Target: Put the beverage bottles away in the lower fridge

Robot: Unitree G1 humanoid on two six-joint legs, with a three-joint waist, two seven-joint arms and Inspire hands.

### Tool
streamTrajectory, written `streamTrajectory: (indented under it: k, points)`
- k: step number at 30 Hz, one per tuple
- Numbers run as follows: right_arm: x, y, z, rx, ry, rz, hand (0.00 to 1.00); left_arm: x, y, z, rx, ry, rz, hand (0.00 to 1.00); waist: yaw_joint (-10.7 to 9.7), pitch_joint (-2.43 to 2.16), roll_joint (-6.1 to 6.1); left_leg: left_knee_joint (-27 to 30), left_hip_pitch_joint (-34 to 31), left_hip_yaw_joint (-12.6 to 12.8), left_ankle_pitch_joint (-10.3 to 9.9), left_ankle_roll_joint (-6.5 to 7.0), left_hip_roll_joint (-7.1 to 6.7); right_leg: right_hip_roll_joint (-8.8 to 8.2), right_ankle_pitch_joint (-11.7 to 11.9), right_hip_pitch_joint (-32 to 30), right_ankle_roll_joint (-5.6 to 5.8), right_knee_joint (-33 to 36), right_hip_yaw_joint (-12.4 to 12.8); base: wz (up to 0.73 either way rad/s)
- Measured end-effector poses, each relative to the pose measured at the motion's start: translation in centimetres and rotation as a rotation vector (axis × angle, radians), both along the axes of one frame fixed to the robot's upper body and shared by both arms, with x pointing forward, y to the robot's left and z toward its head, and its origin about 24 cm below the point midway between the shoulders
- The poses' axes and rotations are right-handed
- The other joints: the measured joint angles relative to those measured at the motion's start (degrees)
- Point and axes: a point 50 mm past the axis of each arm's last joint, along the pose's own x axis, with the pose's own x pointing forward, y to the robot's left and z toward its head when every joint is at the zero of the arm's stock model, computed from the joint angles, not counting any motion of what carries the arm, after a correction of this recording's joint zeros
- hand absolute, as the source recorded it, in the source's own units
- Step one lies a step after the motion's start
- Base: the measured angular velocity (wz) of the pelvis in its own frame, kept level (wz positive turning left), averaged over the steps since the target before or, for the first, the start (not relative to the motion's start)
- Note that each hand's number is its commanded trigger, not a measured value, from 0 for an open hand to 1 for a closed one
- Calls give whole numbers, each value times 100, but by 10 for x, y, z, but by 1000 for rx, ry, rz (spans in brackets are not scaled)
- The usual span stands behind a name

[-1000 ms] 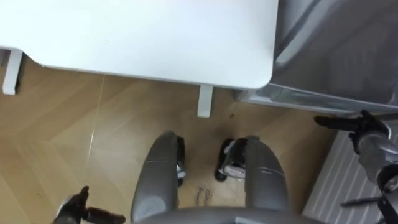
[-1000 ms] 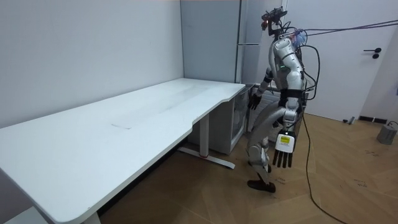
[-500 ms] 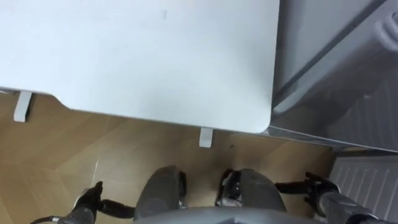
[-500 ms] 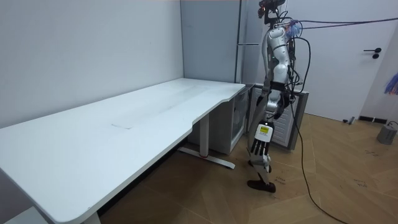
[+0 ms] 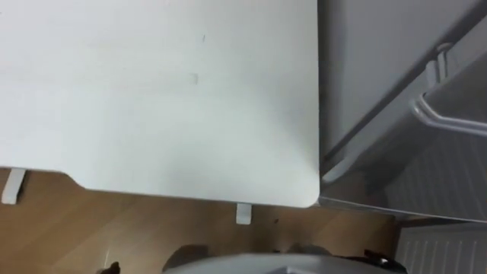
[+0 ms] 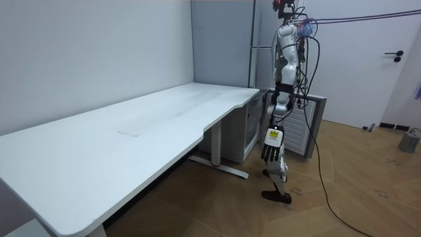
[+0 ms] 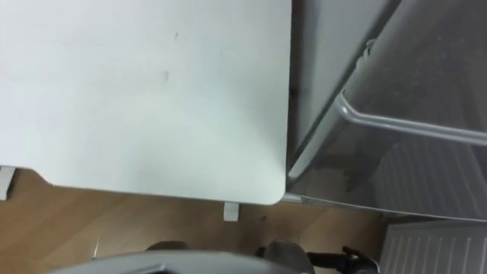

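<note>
1. The robot stands upright at the far end of the white table (image 5: pixel 152 99), where the table's right edge meets the grey fridge (image 5: pixel 380 61). That is probably why it is here: both the tabletop and the fridge are within reach of 1 standing spot.
2. The left hand (image 6: pixel 271 146) hangs beside the leg with its fingers straight and relaxed, holding nothing. It looks idle, kept low and clear of the table edge.
3. The right hand (image 7: pixel 358 262) shows as a dark sliver at the near right, low over the floor (image 5: pixel 46 228) on the fridge side. I cannot tell whether it is open or closed.
4. The tabletop in front of the robot is bare, so I cannot tell where the drinks stand.
5. The fridge handle (image 5: pixel 449 122) is a pale bar on the upper right, well above both hands.
6. A ribbed white panel (image 5: pixel 441 247) lies at the near right, below the fridge front. It may be the lower door standing open, but I cannot confirm that.
7. Judging by the empty left hand and bare tabletop, the task looks barely begun. The drinks need finding first.
</note>
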Motion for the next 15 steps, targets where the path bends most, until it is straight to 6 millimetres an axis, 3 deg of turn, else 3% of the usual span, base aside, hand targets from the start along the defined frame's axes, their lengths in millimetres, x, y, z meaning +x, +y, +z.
streamTrajectory:
  k: [4,11,15]
  points:
    - [-10,4,-2,24,7,-74,0,-6,-3,-1,0,16,37,0,-24,21,-6,-226,284,-2,42,-3,21,70,97,322,19,-300,3,0]
    - [-26,3,-2,43,56,-113,0,-11,-1,-1,22,67,12,0,-30,13,-6,-428,639,34,78,8,-1,92,144,634,61,-483,105,-4]
    - [-27,4,-3,42,80,-95,0,-7,0,-1,30,65,21,0,-70,5,-76,-429,681,70,86,19,-3,93,163,656,65,-484,139,-3]
